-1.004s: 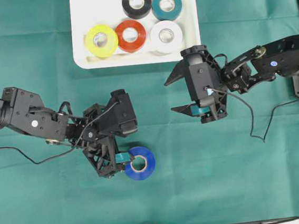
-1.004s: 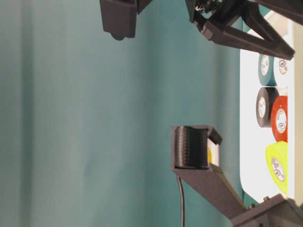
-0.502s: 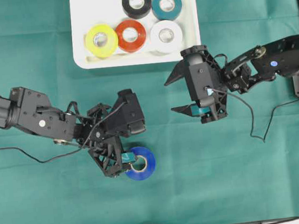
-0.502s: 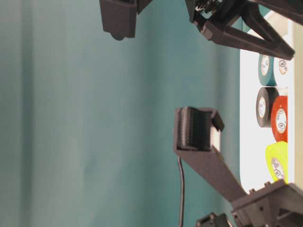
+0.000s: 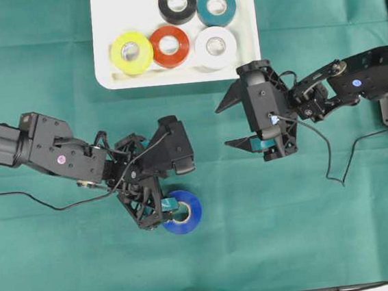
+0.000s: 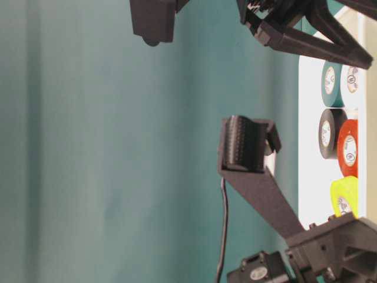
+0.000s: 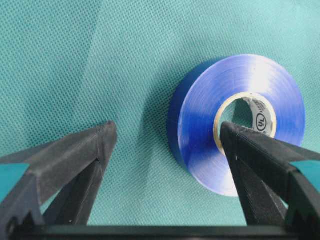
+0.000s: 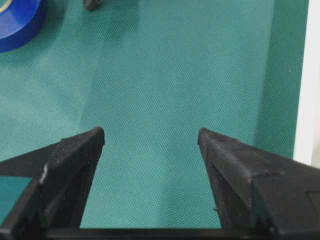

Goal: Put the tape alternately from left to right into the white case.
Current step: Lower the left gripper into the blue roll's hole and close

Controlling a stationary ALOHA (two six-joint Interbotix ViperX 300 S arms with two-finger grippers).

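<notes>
Lying flat on the green cloth [image 5: 313, 244], the blue roll [image 5: 184, 212] sits well below the white case [image 5: 104, 30], a bit left of the case's middle. The left claw [image 7: 165, 137] is wide open around one side of the roll: one finger [image 7: 260, 160] reaches over the pale hole of the roll and the other finger [image 7: 75, 160] is out on the cloth beside it. The claw is not squeezing the roll.

Inside the case, five rolls lie flat. The yellow roll [image 5: 131, 52], red roll [image 5: 170, 46] and white roll [image 5: 215, 47] make a row near the case's bottom edge. The black roll [image 5: 177, 3] and teal roll [image 5: 216, 6] sit above them.

The right claw [image 8: 150, 145] is wide open too and holds nothing. It is just below the case's bottom right corner, over bare cloth
</notes>
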